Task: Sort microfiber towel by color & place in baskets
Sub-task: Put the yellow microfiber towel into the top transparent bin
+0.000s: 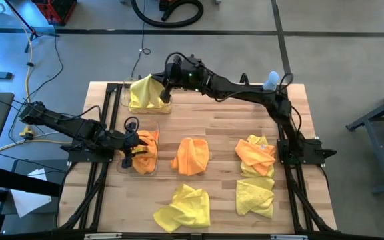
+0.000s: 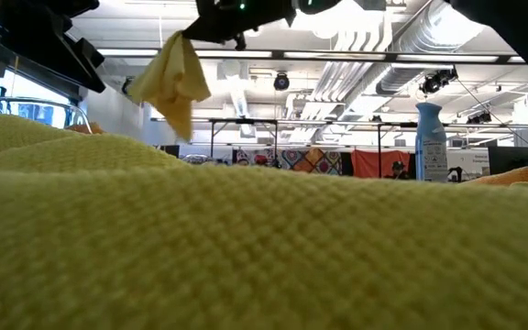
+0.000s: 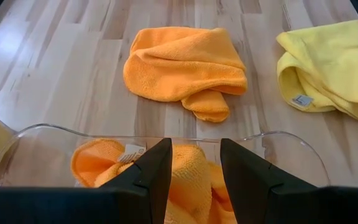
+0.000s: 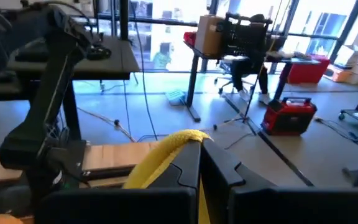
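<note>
Orange cloth already fills the near-left basket (image 1: 139,167), a clear bin at the table's left edge, and the left gripper (image 1: 128,152) hangs just above it with its fingers spread and nothing between them; the left wrist view shows the orange towel in the bin (image 3: 185,171) lying loose under the open fingers, so that one looks delivered. Behind it, at the far left of the table, stands the second clear basket (image 1: 127,107), and the right gripper (image 1: 165,90), its arm reaching across from the right side, is pressed together on a yellow towel (image 1: 145,93) that dangles over this bin; the low view shows the cloth hanging in the air (image 2: 177,82), so I judge it not yet dropped, though whether other yellow cloth already lies in the bin I cannot tell. Moving right, an orange towel (image 1: 192,155) lies crumpled at the table's middle, with a yellow towel (image 1: 184,208) near the front edge below it. Farther right, another orange towel (image 1: 255,155) lies partly over a second yellow one (image 1: 255,197). So roughly one orange is sorted, one yellow is about to be, and four towels remain on the wood.
</note>
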`<move>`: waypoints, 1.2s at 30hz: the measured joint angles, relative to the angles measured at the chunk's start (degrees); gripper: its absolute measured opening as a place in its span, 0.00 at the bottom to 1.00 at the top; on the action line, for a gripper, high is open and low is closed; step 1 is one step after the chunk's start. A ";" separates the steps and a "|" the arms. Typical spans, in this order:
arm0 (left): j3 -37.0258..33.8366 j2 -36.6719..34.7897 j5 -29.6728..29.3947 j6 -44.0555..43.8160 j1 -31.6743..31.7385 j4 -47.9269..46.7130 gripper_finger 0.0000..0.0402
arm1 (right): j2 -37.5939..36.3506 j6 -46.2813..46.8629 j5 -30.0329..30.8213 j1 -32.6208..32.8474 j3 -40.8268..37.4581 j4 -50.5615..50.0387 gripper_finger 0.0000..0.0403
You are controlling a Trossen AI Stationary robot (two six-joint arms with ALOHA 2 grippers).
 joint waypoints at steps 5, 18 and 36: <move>0.00 0.02 -1.40 0.05 0.11 -0.05 0.31 | 4.52 1.36 -1.65 -0.63 -0.02 7.08 0.00; 0.00 0.02 -1.34 0.11 0.33 -0.12 0.31 | 16.15 9.13 4.34 -3.07 -0.04 7.22 0.00; -0.02 0.00 -1.14 -2.35 0.33 0.12 0.31 | 13.56 11.37 1.22 -2.24 -0.04 -16.15 0.34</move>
